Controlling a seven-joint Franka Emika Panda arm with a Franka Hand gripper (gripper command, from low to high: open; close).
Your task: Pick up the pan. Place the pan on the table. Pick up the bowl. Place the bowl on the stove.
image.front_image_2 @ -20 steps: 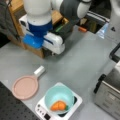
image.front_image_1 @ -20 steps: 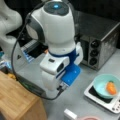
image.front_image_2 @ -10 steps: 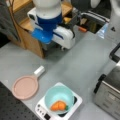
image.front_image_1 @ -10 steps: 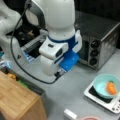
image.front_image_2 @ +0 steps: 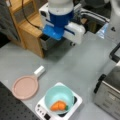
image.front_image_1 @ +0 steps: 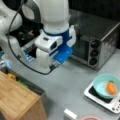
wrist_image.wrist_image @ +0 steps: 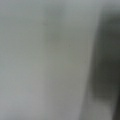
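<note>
My gripper [image.front_image_2: 56,33] hangs high above the table [image.front_image_2: 75,67], well apart from everything; I cannot tell how its jaws stand.

The bowl [image.front_image_2: 59,96] sits on the stove [image.front_image_2: 76,103] with an orange thing [image.front_image_2: 58,106] inside; in a front view the pan [image.front_image_2: 25,87] lies flat on the table just beside the stove, toward that view's left.

Steel toaster oven [image.front_image_1: 96,47], light wooden box [image.front_image_2: 27,30], possibly dark perforated board [image.front_image_2: 10,105] beside it.
</note>
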